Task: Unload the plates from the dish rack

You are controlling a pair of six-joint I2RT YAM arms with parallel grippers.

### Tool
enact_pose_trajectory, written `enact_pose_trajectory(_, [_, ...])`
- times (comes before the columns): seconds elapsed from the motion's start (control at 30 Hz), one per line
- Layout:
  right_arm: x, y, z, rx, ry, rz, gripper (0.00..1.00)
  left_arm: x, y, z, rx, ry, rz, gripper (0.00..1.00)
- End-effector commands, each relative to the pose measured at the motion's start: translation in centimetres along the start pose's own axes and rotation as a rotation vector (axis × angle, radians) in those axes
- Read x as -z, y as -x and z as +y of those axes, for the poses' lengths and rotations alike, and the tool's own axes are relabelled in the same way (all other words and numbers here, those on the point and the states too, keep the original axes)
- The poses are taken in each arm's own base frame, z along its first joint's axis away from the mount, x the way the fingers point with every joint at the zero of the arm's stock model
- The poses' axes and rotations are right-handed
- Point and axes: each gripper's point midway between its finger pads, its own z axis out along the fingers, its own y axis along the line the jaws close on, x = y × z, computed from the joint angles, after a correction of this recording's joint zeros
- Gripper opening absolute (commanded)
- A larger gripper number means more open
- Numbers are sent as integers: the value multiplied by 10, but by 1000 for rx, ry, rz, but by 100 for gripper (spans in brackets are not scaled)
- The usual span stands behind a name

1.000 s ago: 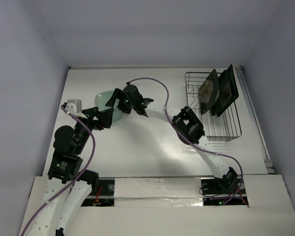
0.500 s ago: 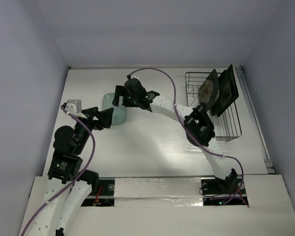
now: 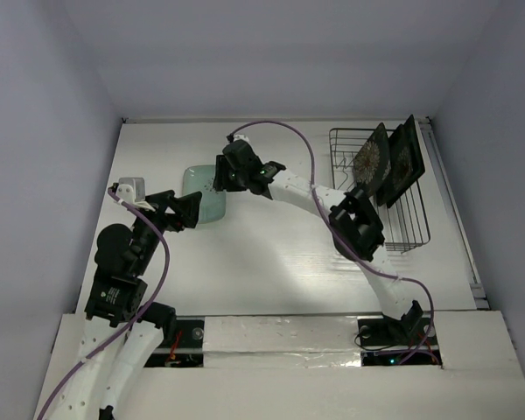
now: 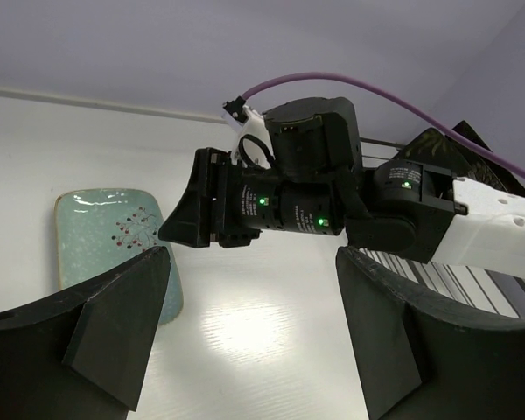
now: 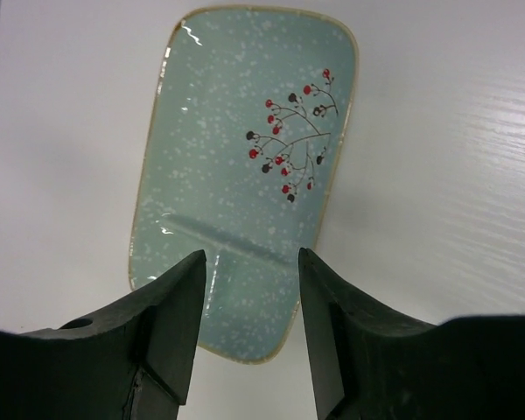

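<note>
White tabletop holds the pale mint-green rounded-rectangular plate; right gripper and left gripper, spread and empty, crowd it and may collide.

This is a robotics lab test cell set up as a mock kitchen chore. A bare white counter sits boxed in by blank pale walls on three sides. The left arm and the right arm are bolted at its near edge. Purple cables loop over them, and silver tape covers the mounting strip. The household props are a black wire dish rack with three dark square plates standing in it, and a mint-green plate lying flat on the counter.
</note>
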Motion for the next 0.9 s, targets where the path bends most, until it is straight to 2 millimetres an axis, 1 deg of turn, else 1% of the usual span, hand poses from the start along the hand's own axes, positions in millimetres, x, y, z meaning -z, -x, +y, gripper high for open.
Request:
enact_pose_trajectory(0.0, [-4, -2, -4, 0, -44, -13, 52, 3, 23, -8, -14, -20, -65, 74])
enact_pose_trajectory(0.1, [-3, 2, -12, -8, -92, -31, 54, 3, 23, -9, -13, -26, -66, 74])
enact_pose_trajectory(0.2, [-3, -13, -16, -13, -101, 27, 54, 4, 23, -10, -12, -31, -64, 73])
enact_pose_trajectory(0.23, [-3, -22, -12, -19, -66, 62, 54, 4, 23, -10, -12, -33, -65, 73])
enact_pose_trajectory(0.27, [-4, -33, -13, -40, -46, 80, 55, 4, 23, -11, -11, -36, -67, 74])
enact_pose_trajectory(0.33, [-4, -45, -8, -68, 7, 105, 57, 5, 24, -12, -11, -41, -70, 73])
enact_pose_trajectory(0.37, [-5, -44, -3, -95, 38, 95, 58, 5, 25, -12, -10, -43, -72, 73])
enact_pose_trajectory(0.4, [-8, -50, -4, -103, 41, 106, 59, 6, 24, -12, -10, -44, -70, 73])
enact_pose_trajectory(0.43, [-8, -55, 0, -110, 68, 128, 59, 7, 25, -13, -10, -44, -75, 73])
enact_pose_trajectory(0.47, [-9, -55, 3, -121, 81, 129, 59, 7, 25, -13, -10, -46, -76, 73])
enact_pose_trajectory(0.5, [-13, -59, 3, -126, 89, 139, 59, 7, 25, -13, -10, -45, -77, 73])
enact_pose_trajectory(0.53, [-14, -59, 6, -131, 98, 140, 59, 8, 26, -13, -9, -45, -80, 73])
enact_pose_trajectory(0.6, [-18, -60, 7, -140, 108, 138, 54, 9, 26, -13, -10, -47, -81, 73])
enact_pose_trajectory(0.67, [-20, -56, 14, -141, 138, 129, 39, 9, 26, -15, -8, -55, -81, 73])
enact_pose_trajectory(0.7, [-21, -55, 17, -138, 150, 131, 37, 9, 26, -15, -8, -54, -79, 73])
enact_pose_trajectory(0.73, [-26, -62, 17, -135, 161, 156, 35, 9, 26, -16, -8, -55, -81, 73])
enact_pose_trajectory(0.77, [-26, -55, 24, -121, 175, 152, 35, 9, 26, -15, -9, -54, -79, 73])
enact_pose_trajectory(0.8, [-28, -56, 25, -114, 178, 163, 34, 9, 26, -16, -8, -55, -81, 73])
enact_pose_trajectory(0.83, [-34, -64, 23, -106, 180, 189, 33, 9, 26, -16, -8, -56, -80, 73])
enact_pose_trajectory(0.87, [-32, -61, 34, -87, 201, 189, 30, 10, 26, -16, -10, -57, -81, 73])
